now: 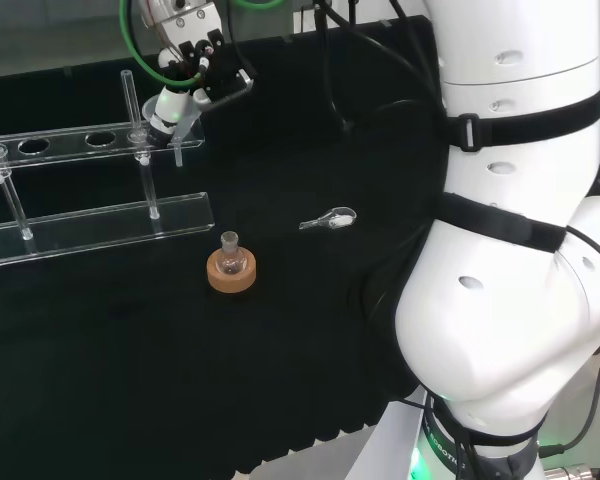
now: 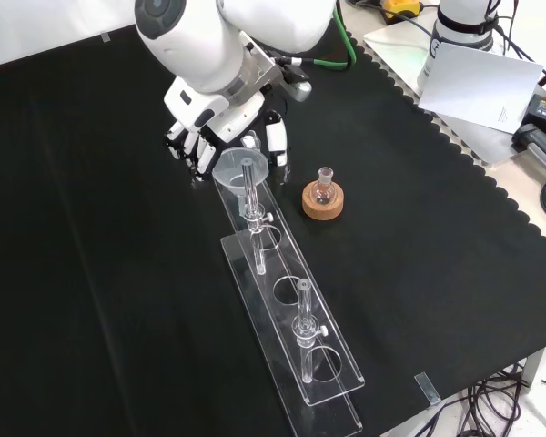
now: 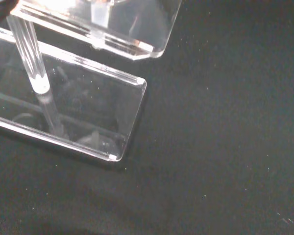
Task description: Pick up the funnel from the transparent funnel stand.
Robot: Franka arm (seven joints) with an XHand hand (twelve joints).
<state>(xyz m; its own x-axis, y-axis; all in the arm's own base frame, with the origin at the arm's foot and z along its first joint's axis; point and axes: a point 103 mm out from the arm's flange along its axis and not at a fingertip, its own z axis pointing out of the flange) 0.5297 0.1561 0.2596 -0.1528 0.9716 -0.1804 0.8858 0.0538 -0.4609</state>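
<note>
front view: hand (image 2: 220, 137) has its fingers curled at the clear funnel (image 2: 235, 169) in the glassy stand (image 2: 291, 314); no writing reads.

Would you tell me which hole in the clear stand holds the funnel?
The end hole nearest the robot hand holds the funnel; the stand's other holes are empty.

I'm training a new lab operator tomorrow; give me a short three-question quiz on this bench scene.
1. True or false: the clear plastic funnel sits at the end of the transparent funnel stand nearest the black and white hand.
2. What does the small round-bottomed glass flask rest on?
A. a cork ring
B. a red ribbed ring
C. bare cloth
3. Fill in: in the head view, a small clear ____ lies right of the flask.

Key: 1 true; 2 A; 3 scoop
</note>
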